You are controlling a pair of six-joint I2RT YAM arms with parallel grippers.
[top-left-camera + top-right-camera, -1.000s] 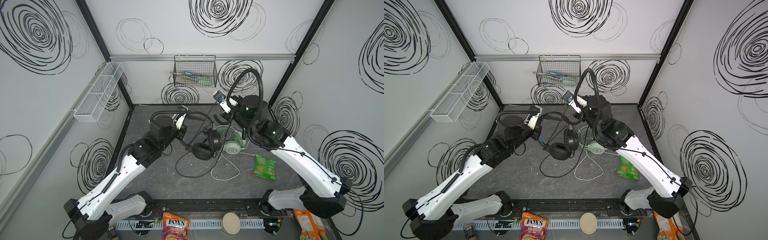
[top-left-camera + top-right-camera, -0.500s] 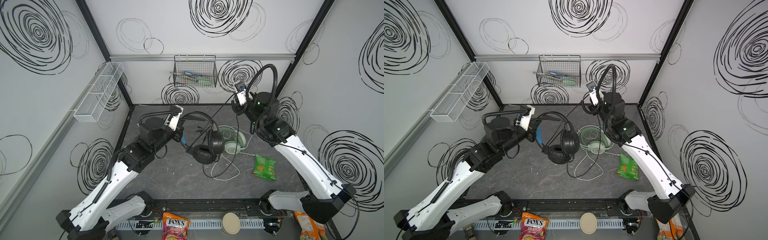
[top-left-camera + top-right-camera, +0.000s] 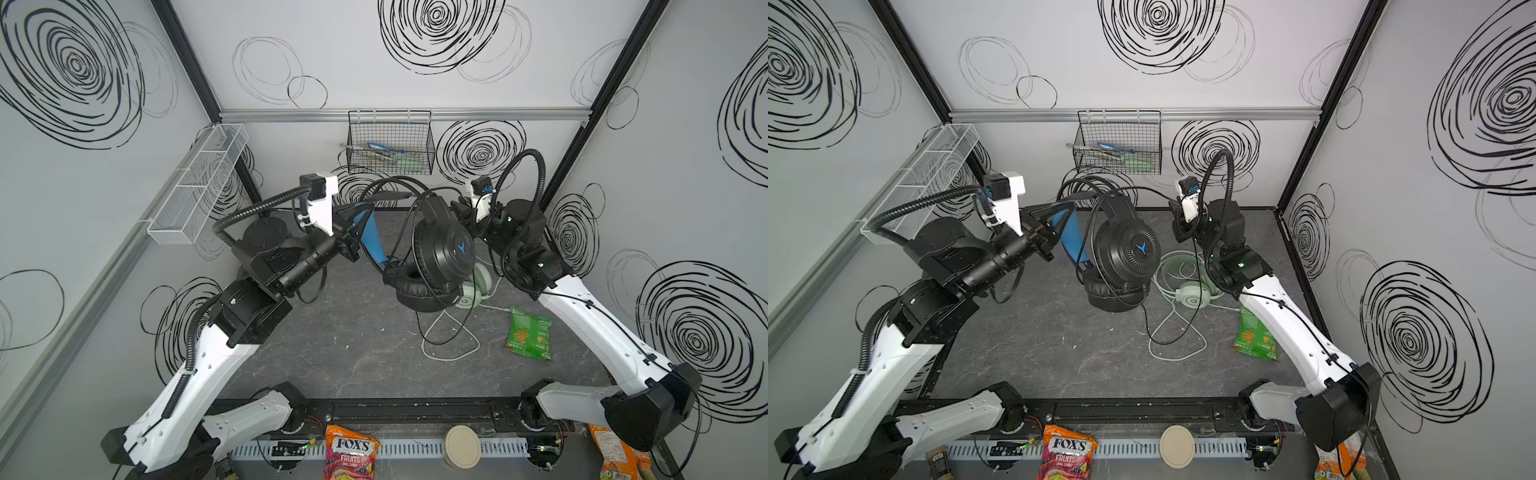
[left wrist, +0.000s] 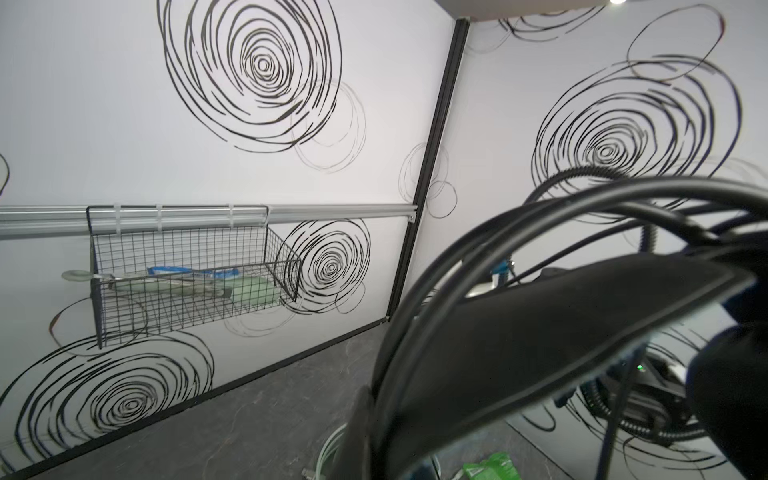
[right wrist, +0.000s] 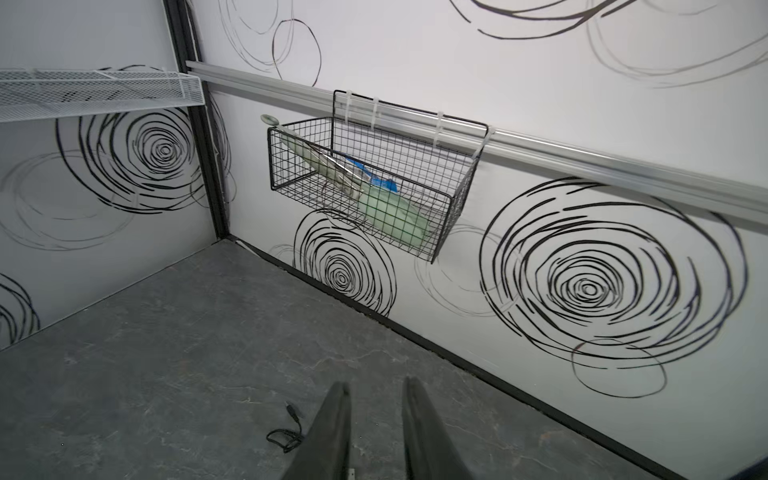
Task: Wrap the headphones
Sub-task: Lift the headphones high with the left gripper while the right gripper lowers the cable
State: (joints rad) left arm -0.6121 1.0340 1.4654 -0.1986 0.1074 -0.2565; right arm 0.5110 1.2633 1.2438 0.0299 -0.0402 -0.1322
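Note:
My left gripper (image 3: 353, 226) (image 3: 1054, 226) is shut on the blue-lined headband of the black headphones (image 3: 444, 249) (image 3: 1127, 249) and holds them above the table. Black cable (image 4: 457, 257) loops over the headband (image 4: 540, 332), and a slack loop hangs to the table (image 3: 440, 338). The mint-green headphones (image 3: 476, 286) (image 3: 1192, 295) lie flat behind them, with their pale cable (image 3: 451, 353) spread in front. My right gripper (image 3: 461, 212) (image 5: 376, 399) hovers to the right of the black headset, open, with nothing between its fingers. A black plug end (image 5: 291, 430) lies on the table near it.
A green snack bag (image 3: 528, 332) lies right of the cables. A black wire basket (image 3: 390, 145) hangs on the back wall and a white mesh shelf (image 3: 199, 183) on the left wall. A candy bag (image 3: 351, 453) and a round lid (image 3: 463, 446) sit at the front rail.
The left arm has raised the black headphones. The right gripper drew the black cable taut up to the right, then its jaws parted; the cable now hangs slack over the headband.

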